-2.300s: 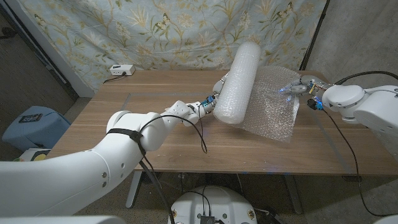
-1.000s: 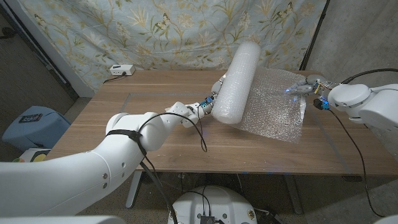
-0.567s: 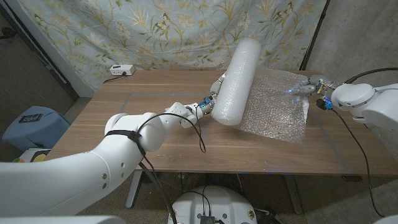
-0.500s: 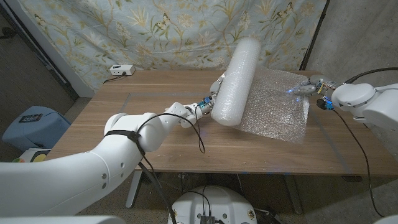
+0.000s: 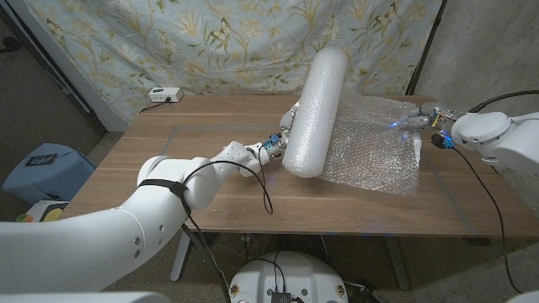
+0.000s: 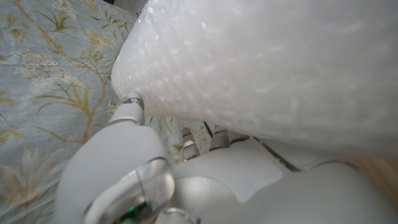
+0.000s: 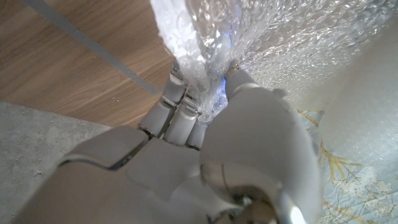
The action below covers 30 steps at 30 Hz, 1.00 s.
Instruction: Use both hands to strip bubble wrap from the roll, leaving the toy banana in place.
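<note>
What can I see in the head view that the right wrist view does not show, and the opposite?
Head view alone: the whole bubble wrap roll, the left robot hand touching its side, the wooden table and a white box at its far edge. Right wrist view alone: the fingers closed on bunched wrap, seen close. Both: the right robot hand holding the pulled-out sheet.

Head view evenly lit, sharp; soft shadow under my roll [image 5: 313, 111] on table [image 5: 176, 135]. Wrist views v. close, blurry (wrap [image 7: 205, 37] glares white w/ blue glint).
</note>
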Each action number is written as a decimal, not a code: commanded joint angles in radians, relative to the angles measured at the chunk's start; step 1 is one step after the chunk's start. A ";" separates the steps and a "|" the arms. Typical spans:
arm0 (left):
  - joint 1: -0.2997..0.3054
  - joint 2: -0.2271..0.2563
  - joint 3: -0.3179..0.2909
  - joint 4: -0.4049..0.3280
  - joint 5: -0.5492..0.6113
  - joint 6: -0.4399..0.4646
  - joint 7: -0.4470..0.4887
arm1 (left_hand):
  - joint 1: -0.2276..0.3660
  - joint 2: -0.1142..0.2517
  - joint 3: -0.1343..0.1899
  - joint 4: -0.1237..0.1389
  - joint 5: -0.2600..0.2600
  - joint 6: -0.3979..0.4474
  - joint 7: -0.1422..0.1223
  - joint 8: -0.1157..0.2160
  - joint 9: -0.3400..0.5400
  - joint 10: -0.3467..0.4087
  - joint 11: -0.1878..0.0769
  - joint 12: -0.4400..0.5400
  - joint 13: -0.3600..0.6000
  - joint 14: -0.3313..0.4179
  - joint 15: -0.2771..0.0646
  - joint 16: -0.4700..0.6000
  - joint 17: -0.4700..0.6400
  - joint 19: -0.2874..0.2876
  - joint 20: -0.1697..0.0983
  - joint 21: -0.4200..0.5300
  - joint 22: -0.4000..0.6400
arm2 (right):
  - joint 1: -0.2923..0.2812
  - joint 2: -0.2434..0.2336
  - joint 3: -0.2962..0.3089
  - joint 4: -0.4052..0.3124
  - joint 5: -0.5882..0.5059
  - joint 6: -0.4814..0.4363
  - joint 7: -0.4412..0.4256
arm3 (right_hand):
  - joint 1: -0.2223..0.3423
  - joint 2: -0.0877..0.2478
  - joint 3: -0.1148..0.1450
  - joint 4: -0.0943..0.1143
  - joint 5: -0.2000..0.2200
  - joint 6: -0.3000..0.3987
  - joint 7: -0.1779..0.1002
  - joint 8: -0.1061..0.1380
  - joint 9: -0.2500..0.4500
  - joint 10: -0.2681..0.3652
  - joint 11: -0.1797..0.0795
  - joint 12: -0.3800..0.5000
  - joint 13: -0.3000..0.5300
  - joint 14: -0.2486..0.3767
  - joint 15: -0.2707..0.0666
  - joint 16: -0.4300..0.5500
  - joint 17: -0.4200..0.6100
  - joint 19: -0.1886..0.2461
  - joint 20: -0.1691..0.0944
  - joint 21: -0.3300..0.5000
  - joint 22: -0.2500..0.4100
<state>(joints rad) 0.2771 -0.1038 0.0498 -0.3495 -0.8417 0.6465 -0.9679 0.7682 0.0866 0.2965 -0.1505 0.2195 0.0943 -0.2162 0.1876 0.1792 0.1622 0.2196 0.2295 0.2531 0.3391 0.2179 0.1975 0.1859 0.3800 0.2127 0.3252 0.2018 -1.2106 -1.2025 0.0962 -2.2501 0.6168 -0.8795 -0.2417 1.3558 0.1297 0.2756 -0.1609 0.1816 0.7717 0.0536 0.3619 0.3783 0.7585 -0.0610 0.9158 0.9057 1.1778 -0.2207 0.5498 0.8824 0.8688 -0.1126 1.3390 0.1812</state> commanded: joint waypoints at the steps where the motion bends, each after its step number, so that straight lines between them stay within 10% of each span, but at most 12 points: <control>1: 0.091 0.036 0.055 -0.120 -0.129 0.078 0.010 | -0.002 0.003 -0.001 0.000 -0.004 -0.001 -0.003 0.000 0.002 -0.003 -0.001 0.002 0.005 -0.005 -0.002 -0.002 0.003 -0.002 0.001 -0.002 0.004 | 0.030 -0.017 -0.034 0.015 0.005 -0.009 0.033 | 0.012 -0.003 -0.003 0.002 0.006 0.008 0.000 -0.005 0.003 0.008 0.001 -0.005 0.000 0.010 -0.002 -0.006 0.000 -0.008 -0.110 0.007 0.003; 11: 0.284 0.056 0.059 -0.423 -0.324 0.120 0.234 | 0.002 0.003 0.004 -0.002 -0.003 0.005 -0.003 0.001 0.002 0.001 -0.002 0.004 0.006 -0.001 -0.005 -0.002 0.003 0.002 0.001 -0.002 0.004 | 0.053 -0.046 -0.063 0.029 0.014 -0.005 0.060 | 0.013 -0.001 -0.002 0.002 0.007 0.008 -0.001 -0.008 0.005 0.008 0.001 -0.007 0.005 0.011 0.000 -0.006 0.004 -0.008 -0.111 0.009 0.003; 30: 0.276 0.086 0.147 -0.403 -0.443 0.069 0.264 | 0.000 -0.004 0.025 -0.002 -0.003 0.015 -0.003 0.001 0.002 0.006 -0.002 0.005 0.007 0.002 -0.005 -0.005 0.002 0.006 0.001 -0.007 0.004 | 0.098 -0.071 -0.112 0.054 0.029 0.013 0.074 | 0.014 -0.002 -0.002 0.001 0.006 0.008 -0.001 -0.011 0.010 0.011 0.001 -0.012 0.008 0.011 -0.002 -0.009 0.003 -0.009 -0.111 0.009 0.002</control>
<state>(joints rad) 0.5501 -0.0391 0.1403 -0.7466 -1.2217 0.7360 -0.7240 0.7682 0.0866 0.3133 -0.1503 0.2195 0.1038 -0.2145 0.1876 0.1791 0.1661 0.2159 0.2299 0.2582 0.3392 0.2179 0.1975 0.1861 0.3801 0.2128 0.3232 0.2027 -1.1399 -1.2632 0.0117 -2.2095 0.6332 -0.8771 -0.1772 1.3554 0.1293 0.2743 -0.1597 0.1805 0.7717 0.0536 0.3544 0.3831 0.7620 -0.0570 0.9080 0.9102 1.1857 -0.2219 0.5460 0.8823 0.8689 -0.1126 1.3427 0.1814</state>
